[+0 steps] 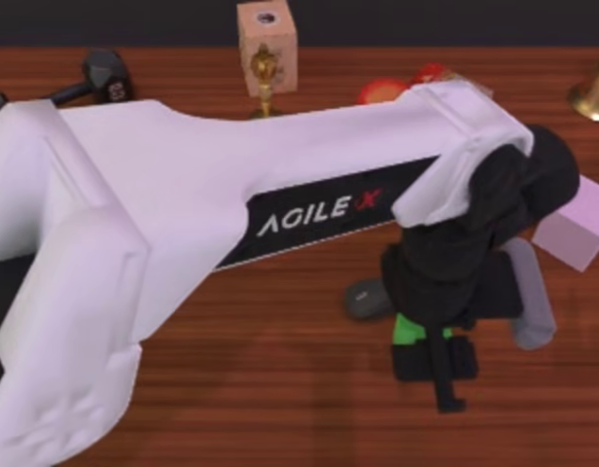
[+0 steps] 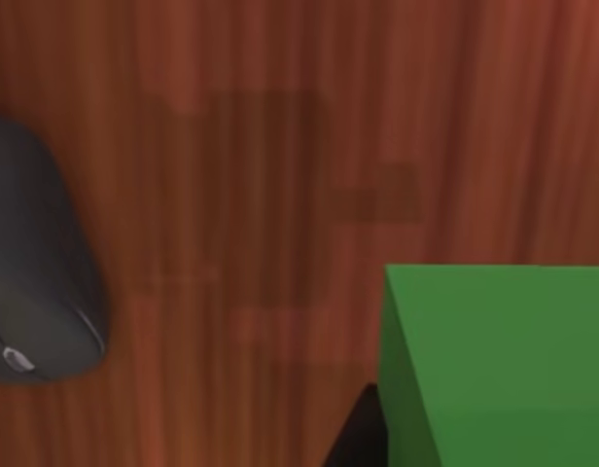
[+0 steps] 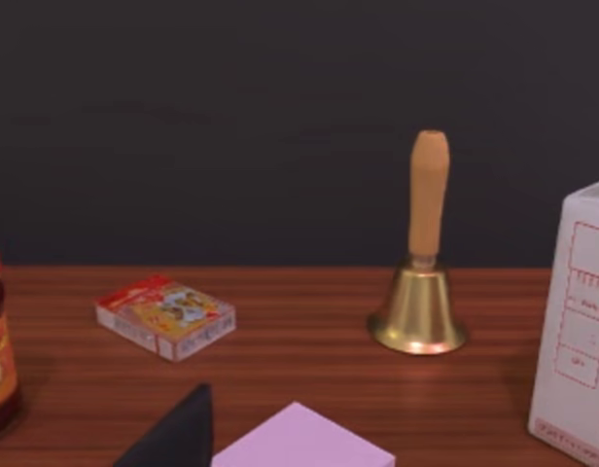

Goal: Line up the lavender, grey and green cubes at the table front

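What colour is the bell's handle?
Light orange-tan wood on the bell, clearest in the right wrist view.

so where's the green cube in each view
top view: the green cube is a small sliver right of centre, mostly hidden under the left arm's pincer, beside the dark computer mouse.
left wrist view: it fills the picture's lower right corner.
right wrist view: not in it.
shared landmark: the computer mouse, seen next to the cube in the top and left wrist views.
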Tool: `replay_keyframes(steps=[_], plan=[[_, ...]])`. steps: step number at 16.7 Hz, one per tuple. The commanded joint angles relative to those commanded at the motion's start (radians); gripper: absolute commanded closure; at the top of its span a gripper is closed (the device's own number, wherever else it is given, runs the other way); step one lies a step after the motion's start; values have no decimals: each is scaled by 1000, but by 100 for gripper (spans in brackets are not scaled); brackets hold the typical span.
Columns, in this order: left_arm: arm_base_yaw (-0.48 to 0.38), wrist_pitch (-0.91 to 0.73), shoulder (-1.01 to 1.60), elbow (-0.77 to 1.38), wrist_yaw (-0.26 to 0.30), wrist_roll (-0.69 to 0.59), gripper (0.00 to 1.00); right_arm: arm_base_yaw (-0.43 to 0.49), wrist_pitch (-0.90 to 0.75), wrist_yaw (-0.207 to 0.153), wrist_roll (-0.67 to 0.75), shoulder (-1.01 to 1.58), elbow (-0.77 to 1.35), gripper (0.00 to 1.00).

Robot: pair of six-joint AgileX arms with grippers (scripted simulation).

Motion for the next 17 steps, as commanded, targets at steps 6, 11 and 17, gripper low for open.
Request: replay_keyframes(steps=[6, 11, 17], plan=[[2, 43, 16, -33, 0, 2, 100, 0, 0, 0, 0, 0, 0, 0], [-1, 217, 71, -141, 1, -3, 100, 0, 0, 0, 0, 0, 0, 0], [-3, 231, 79, -152, 1, -2, 92, 0, 0, 0, 0, 0, 0, 0]])
